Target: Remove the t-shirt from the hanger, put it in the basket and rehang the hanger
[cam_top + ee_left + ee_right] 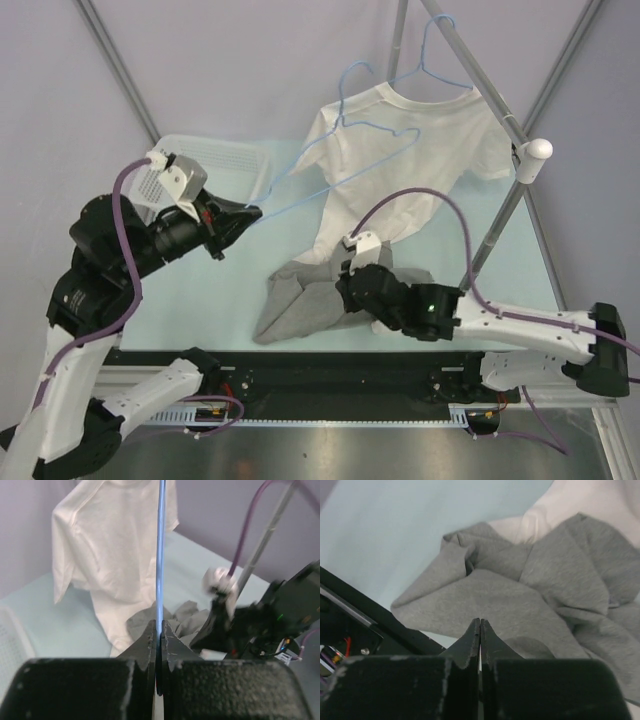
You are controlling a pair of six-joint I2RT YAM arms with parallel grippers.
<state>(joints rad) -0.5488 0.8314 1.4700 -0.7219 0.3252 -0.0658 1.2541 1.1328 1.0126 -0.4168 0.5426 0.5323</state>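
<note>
Surface (pixel 235 275): pale blue-green, fills the middle of the top view. A black rail runs along its lower edge.

Rack pole (pixel 480 80): slants down from top centre to a white knob at the right.

White t-shirt (pixel 400 150): hangs in the upper right of the top view on a second hanger (pixel 426 55), whose hook is over the pole. Its hem reaches down to the surface.

Grey t-shirt (pixel 300 300): off any hanger, crumpled on the surface at lower centre. Its upper edge lies against the white hem (the right wrist view shows white cloth just behind the grey folds).

Basket (pixel 235 160): white and slatted, upper left of the surface, behind the left arm.

Blue hanger (pixel 161 555): bare wire with no cloth on it. It is held in the air and runs from left of centre up to the top, crossing in front of the white t-shirt.

Left gripper (pixel 159 630): left of centre in the top view, closed tight on the blue hanger's wire, which stands up straight between the fingers.

Right gripper (pixel 480 625): low over the grey t-shirt at lower centre. Its jaws are pressed together with nothing between them. I cannot tell whether the tips touch the cloth.
</note>
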